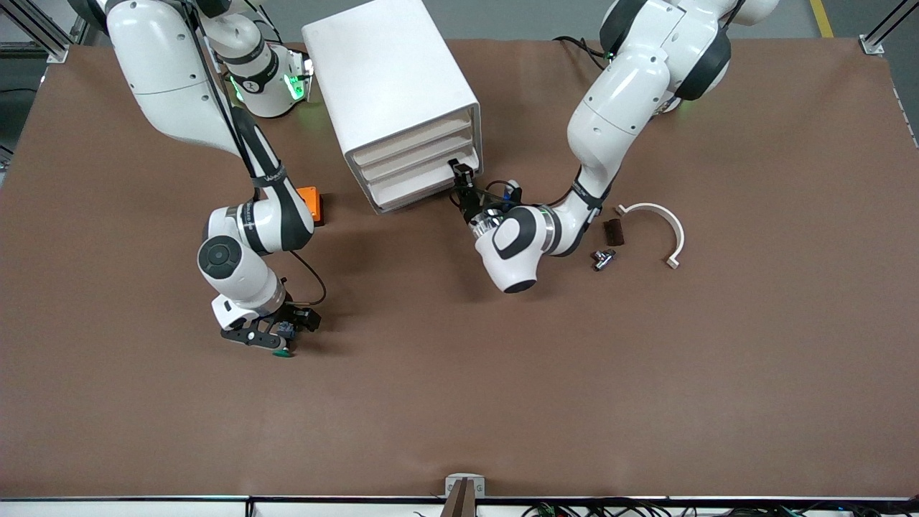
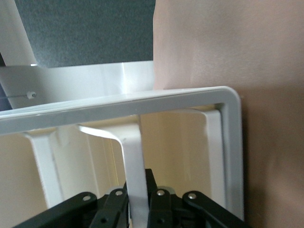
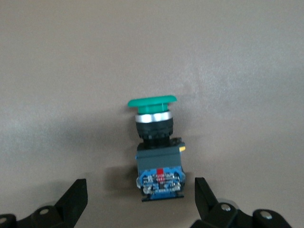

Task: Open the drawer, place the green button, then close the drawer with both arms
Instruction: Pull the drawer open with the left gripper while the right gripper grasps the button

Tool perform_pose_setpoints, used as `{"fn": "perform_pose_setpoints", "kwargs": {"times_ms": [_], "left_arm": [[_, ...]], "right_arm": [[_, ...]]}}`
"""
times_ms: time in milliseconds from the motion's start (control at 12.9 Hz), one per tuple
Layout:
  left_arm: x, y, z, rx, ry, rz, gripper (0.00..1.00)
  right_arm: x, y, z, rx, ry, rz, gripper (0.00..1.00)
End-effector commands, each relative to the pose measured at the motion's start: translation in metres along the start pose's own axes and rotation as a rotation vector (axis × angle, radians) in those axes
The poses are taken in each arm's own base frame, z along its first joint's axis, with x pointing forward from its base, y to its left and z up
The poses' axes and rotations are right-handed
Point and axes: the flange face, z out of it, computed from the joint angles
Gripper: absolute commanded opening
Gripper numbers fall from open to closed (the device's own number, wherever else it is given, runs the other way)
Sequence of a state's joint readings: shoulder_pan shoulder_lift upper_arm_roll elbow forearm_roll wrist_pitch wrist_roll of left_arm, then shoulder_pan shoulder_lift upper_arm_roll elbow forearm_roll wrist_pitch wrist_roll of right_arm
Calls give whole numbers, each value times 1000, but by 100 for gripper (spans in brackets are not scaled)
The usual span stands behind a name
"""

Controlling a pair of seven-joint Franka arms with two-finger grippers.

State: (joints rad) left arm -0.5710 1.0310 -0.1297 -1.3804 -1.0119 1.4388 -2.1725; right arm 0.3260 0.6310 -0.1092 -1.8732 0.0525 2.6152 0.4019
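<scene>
The white cabinet (image 1: 391,79) stands toward the arms' bases, its drawers facing the front camera's side of the table. My left gripper (image 1: 462,172) is at the front of the drawer (image 1: 423,179), low in the stack. In the left wrist view this gripper (image 2: 138,199) is shut on the drawer's thin white front lip (image 2: 134,161). The drawer sits slightly out past the others. The button (image 1: 283,352) lies on its side on the table, green cap (image 3: 152,101) and blue body (image 3: 159,178) showing. My right gripper (image 1: 276,336) hovers low over it, open (image 3: 139,187), fingers on either side of the body without touching.
An orange box (image 1: 314,205) sits beside the cabinet, partly hidden by the right arm. Toward the left arm's end lie a white curved clamp (image 1: 664,226), a small black part (image 1: 614,231) and a small metal fitting (image 1: 603,258). Brown table (image 1: 502,395) spreads toward the front camera.
</scene>
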Motion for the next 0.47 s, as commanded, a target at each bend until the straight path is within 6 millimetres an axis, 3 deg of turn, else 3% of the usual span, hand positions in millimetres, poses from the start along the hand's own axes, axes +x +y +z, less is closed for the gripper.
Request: {"fn": "perform_pose_setpoints", "kwargs": {"times_ms": [0,388], "left_arm": [[3,-7,-38,26,-97,9,11],[30,1,-102,9,-211,0,15]], "right_arm": [[16,2,1,2,14,-9,100],[23,21,12,-8,4,-12,98]]}}
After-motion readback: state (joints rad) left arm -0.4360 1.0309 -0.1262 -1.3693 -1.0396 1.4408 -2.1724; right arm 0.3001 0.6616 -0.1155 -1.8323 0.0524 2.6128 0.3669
